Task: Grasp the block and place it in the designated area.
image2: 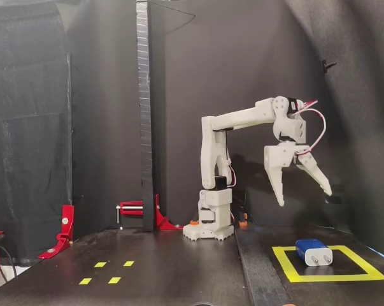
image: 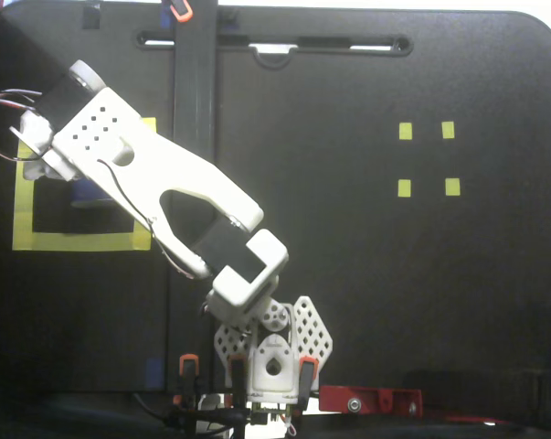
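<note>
Fixed view, block (image2: 314, 252) in designated area (image2: 287, 264), gripper (image2: 304, 197) spread above.

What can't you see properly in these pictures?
- The block: in the fixed view from above the arm covers nearly all of it.
- The designated area: there the arm hides most of its upper part.
- The hand: from above the arm's wrist hides its fingers; the side view shows it open and empty.
- The block's back face: out of sight in the side view.

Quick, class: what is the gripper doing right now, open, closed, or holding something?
Gripper: jaws open, holding nothing; the block lies inside the designated area.
</note>
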Controlling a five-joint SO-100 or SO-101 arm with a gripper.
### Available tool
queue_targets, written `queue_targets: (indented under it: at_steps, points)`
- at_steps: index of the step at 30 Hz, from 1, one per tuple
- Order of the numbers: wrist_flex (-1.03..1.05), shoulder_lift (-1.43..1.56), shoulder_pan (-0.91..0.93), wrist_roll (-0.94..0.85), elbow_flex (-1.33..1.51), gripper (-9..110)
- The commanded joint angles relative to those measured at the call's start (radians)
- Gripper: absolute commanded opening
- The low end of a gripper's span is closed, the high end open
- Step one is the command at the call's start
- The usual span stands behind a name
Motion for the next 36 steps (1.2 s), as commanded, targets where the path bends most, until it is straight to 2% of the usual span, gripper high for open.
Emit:
queue_targets:
  at_steps: [1,13,18,28,36]
  points:
    - [0.006,0.046,-0.005,-0.006,-0.021,43]
    - [-0.002,0.046,-0.002,-0.005,-0.021,17]
    - [-0.005,0.046,0.0,-0.003,-0.021,0]
    - [-0.021,0.044,0.002,0.038,-0.021,0]
    - [-0.084,0.043,0.003,0.327,-0.021,0]
